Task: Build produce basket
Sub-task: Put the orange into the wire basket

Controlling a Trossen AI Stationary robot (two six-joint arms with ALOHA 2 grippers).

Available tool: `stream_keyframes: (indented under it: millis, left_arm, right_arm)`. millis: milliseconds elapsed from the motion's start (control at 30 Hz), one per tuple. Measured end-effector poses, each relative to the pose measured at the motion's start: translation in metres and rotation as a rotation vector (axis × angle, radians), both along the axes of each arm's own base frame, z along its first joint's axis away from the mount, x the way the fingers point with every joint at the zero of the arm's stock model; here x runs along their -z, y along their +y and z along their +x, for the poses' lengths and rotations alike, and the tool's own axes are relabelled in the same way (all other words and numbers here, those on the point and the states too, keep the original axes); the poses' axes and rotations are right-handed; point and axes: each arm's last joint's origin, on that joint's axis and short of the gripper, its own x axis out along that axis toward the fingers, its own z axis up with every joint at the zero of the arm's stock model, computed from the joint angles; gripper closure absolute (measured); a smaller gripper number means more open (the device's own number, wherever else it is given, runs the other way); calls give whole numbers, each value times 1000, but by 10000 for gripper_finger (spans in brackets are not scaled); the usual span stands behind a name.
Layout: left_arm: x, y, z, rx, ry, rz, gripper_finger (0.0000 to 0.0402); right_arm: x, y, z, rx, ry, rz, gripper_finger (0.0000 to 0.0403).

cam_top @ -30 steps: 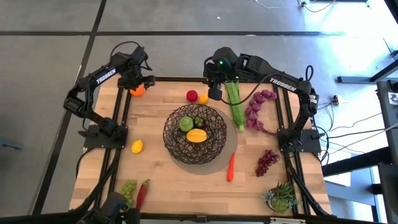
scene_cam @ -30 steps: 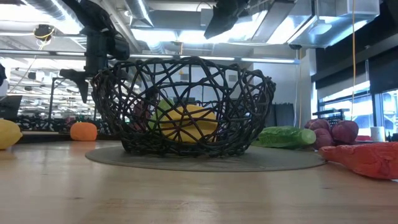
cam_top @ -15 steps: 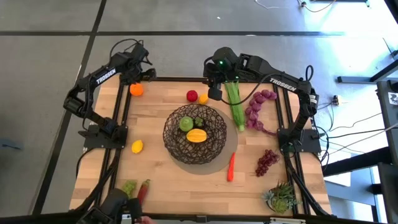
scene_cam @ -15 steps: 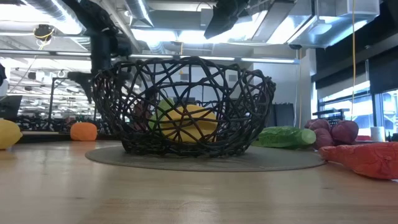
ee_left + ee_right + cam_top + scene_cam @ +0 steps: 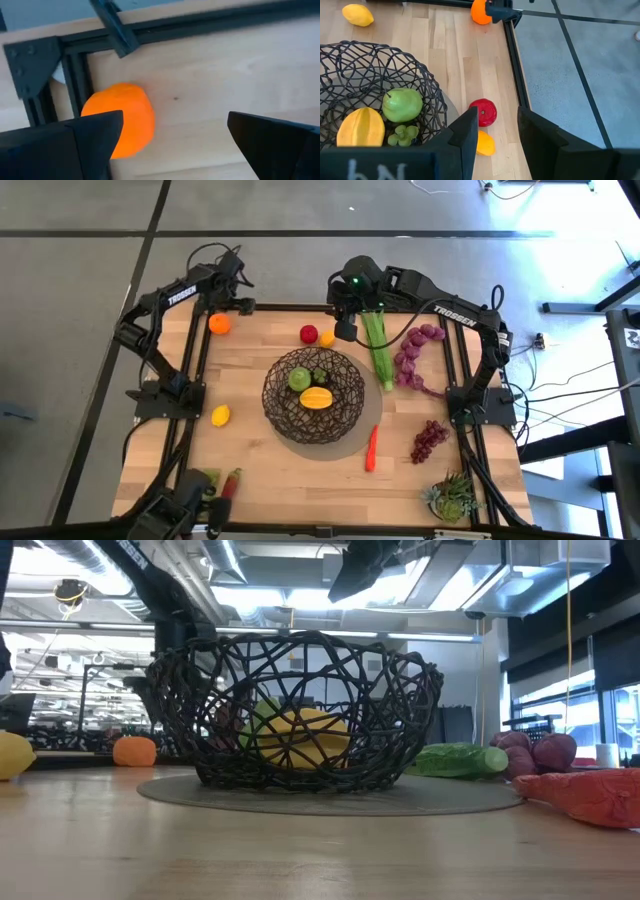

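Note:
The dark wire basket (image 5: 314,394) stands on its grey mat (image 5: 371,412) mid-table and holds a green apple (image 5: 299,379), a star fruit (image 5: 317,398) and green grapes (image 5: 403,134). My left gripper (image 5: 170,135) is open at the far left corner, raised beside an orange (image 5: 120,120) that rests on the table. My right gripper (image 5: 497,135) is open above the far edge, over a red apple (image 5: 483,112) and a small orange (image 5: 485,143). In the low view the basket (image 5: 295,710) fills the middle and the orange (image 5: 134,750) sits left of it.
On the table lie a lemon (image 5: 221,416), a carrot (image 5: 372,448), purple grapes (image 5: 430,440), a green stalk (image 5: 377,345) and purple produce (image 5: 412,355). A red chilli (image 5: 230,485) and green grapes (image 5: 207,478) lie near left, by a dark shape. A succulent (image 5: 452,497) stands near right.
My left gripper has drawn away from the orange toward the table's far edge and a little to the right. The orange stays where it was on the table. The dark shape at the near left corner has shifted.

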Motion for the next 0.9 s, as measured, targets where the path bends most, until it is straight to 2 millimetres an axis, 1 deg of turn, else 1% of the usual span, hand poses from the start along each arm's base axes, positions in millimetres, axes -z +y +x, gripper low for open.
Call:
stream_keyframes:
  millis: [133, 233, 600, 700, 900]
  left_arm:
    - [4, 1, -3, 21, 89, -1, 52]
    - [9, 2, -2, 15, 97, -19, 52]
    - [24, 3, -2, -156, 104, -92, 53]
    - [32, 4, -1, -144, 101, -134, 53]
    - [34, 2, 0, -109, 84, -181, 53]
  right_arm:
    - [0, 0, 0, 0, 0, 0, 270]
    - [0, 0, 0, 0, 0, 0, 270]
    - [0, 0, 0, 0, 0, 0, 270]
    - [0, 0, 0, 0, 0, 0, 270]
    - [0, 0, 0, 0, 0, 0, 270]
